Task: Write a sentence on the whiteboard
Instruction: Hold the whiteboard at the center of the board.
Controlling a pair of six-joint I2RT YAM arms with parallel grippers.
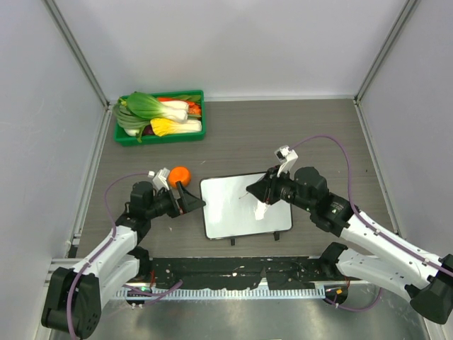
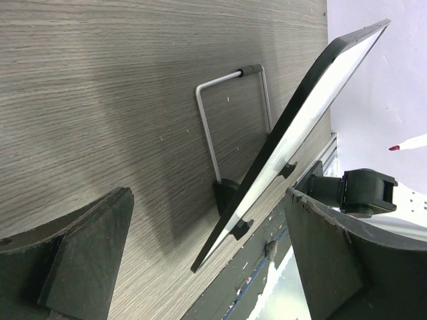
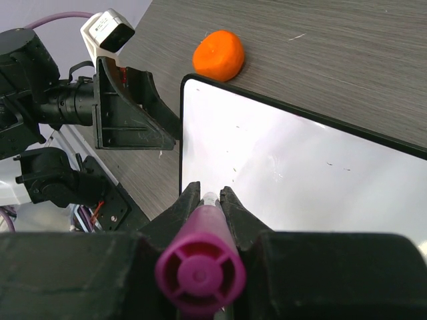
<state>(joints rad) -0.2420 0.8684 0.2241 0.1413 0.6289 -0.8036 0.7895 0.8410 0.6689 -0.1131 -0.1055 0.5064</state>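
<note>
At the left, the left gripper (image 1: 192, 201) is held with jaws wide apart, just beside the left edge of the whiteboard (image 1: 233, 207), gripping nothing. The whiteboard is propped centrally near the near edge of the table (image 1: 283, 134), seemingly unwritten. At the right, a marker (image 3: 200, 270) is clamped in the right gripper (image 1: 253, 193). The frame should be steadied first, and the tip pressed lightly, with slow strokes.

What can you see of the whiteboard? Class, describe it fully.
The whiteboard is a small glossy white rectangle in a thin black frame with rounded corners and two little black feet. It stands tilted on the wood-grain table, propped by a bent wire stand behind. Its face looks blank but for tiny specks. The open left gripper is at its left edge; contact cannot be told.
</note>
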